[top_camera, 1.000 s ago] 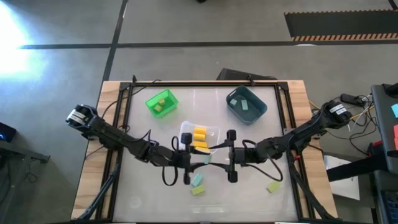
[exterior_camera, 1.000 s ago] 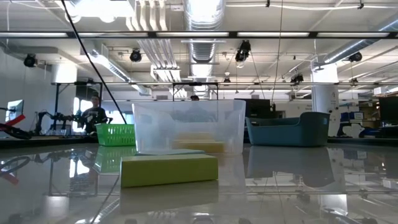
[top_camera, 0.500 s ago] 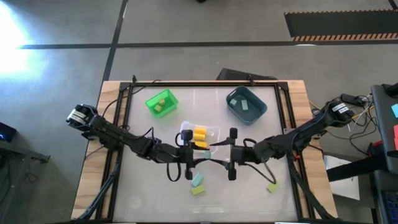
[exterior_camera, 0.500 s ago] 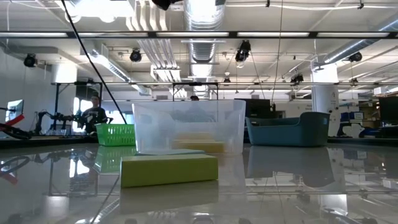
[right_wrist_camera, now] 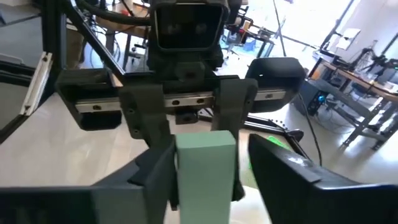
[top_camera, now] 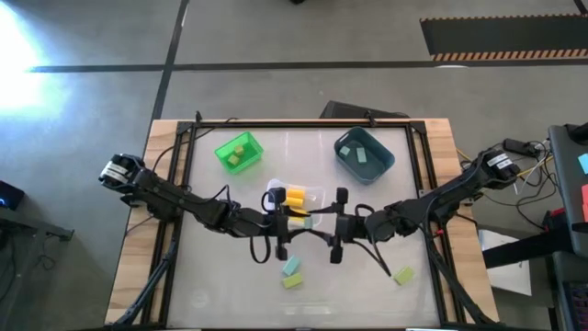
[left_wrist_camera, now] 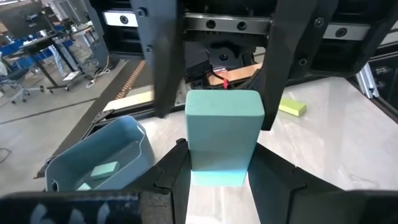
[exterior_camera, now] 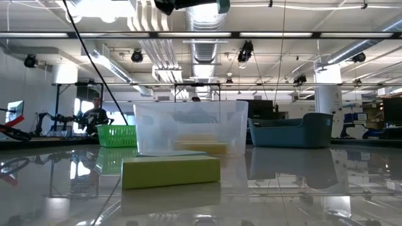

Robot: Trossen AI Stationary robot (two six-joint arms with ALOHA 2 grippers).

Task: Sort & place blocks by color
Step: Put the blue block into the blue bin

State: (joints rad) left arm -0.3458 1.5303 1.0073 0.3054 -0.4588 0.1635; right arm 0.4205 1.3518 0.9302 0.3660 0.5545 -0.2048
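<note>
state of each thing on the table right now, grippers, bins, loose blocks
left gripper: shut on a teal block, raised over the table's middle
right gripper: closing on the same teal block, facing the left gripper
clear bin: upright, yellow blocks inside
green bin: upright, light green blocks inside
blue-grey bin: upright, two teal blocks inside
loose blocks: flat on the table, near the front

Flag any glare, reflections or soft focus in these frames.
High view: a blown-out patch of light on the floor at upper left. Low view: the glossy table mirrors the ceiling lights and the light green block. Left wrist view: the pale teal block looks about as sharp as the blue-grey bin.
</note>
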